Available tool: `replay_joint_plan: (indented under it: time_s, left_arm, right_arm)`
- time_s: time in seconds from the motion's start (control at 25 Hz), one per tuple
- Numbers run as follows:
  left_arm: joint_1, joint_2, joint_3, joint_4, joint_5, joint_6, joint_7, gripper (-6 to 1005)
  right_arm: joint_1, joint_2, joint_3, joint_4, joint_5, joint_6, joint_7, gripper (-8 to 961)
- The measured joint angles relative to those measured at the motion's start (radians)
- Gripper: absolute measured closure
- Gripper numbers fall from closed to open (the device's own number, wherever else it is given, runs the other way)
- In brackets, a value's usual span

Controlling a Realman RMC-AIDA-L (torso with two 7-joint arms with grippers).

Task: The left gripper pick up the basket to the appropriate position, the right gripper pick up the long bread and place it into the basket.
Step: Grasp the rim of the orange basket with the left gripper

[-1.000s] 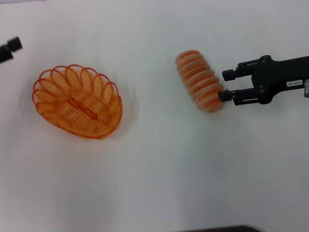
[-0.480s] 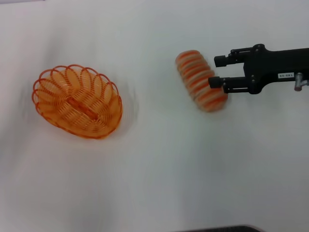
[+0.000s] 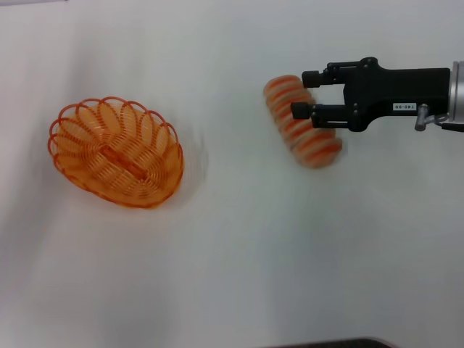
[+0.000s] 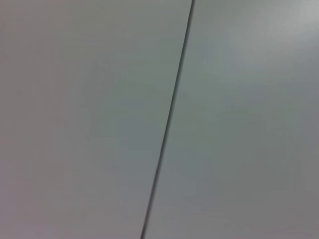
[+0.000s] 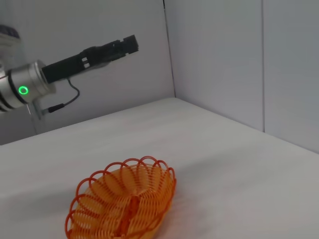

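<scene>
Two arms on this job, one working. White tabletop (image 3: 239, 261) carries the basket (image 3: 116, 152) on the robot's left, well apart from the long bread (image 3: 301, 123). Right gripper (image 3: 304, 94) hovers over the loaf, fingers part open high above its edge. Best to drop squarely across the middle ridges before closing. Left gripper (image 5: 127, 44) hangs raised and away; its fingers I cannot tell.

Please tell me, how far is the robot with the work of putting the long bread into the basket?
Done: the basket stands alone on the white table, with nothing in it. In hand: the right gripper, fingers part open, is over the long bread, which lies on the table, not yet gripped. The left gripper is raised far from the basket. Left: grasp the bread, carry it over, place it inside.
</scene>
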Motion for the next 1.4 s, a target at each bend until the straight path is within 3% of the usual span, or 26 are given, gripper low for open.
replay_joint_plan:
  time_s: [0.12,0.24,0.44,0.76,0.96,1.4]
  left_arm:
    - [-0.004,0.011,0.07,0.092,0.046,-0.024,-0.187,185]
    - [0.004,0.022,0.155,0.258,0.137,-0.041,-0.399,186]
    - [-0.005,0.059,0.179,0.488,0.385,-0.009,-0.711,186]
    - [-0.098,0.1,0.214,0.778,0.778,0.244,-1.007,190]
    - [-0.174,0.111,0.324,0.82,0.971,0.25,-1.167,191]
    - [-0.3,0.104,0.561,0.779,1.236,0.173,-1.408,192]
  right_arm:
    - [0.001,0.0,-0.004,0.006,0.0,0.007,-0.002,314]
    - [0.001,-0.001,-0.01,0.011,-0.007,0.008,-0.002,314]
    - [-0.007,-0.016,-0.024,0.011,-0.047,-0.032,-0.001,314]
    - [-0.022,-0.061,-0.027,0.002,-0.1,-0.173,0.0,314]
    - [-0.029,-0.074,-0.028,0.001,-0.102,-0.175,-0.005,314]
    - [-0.031,-0.061,-0.027,0.001,-0.115,-0.161,-0.039,314]
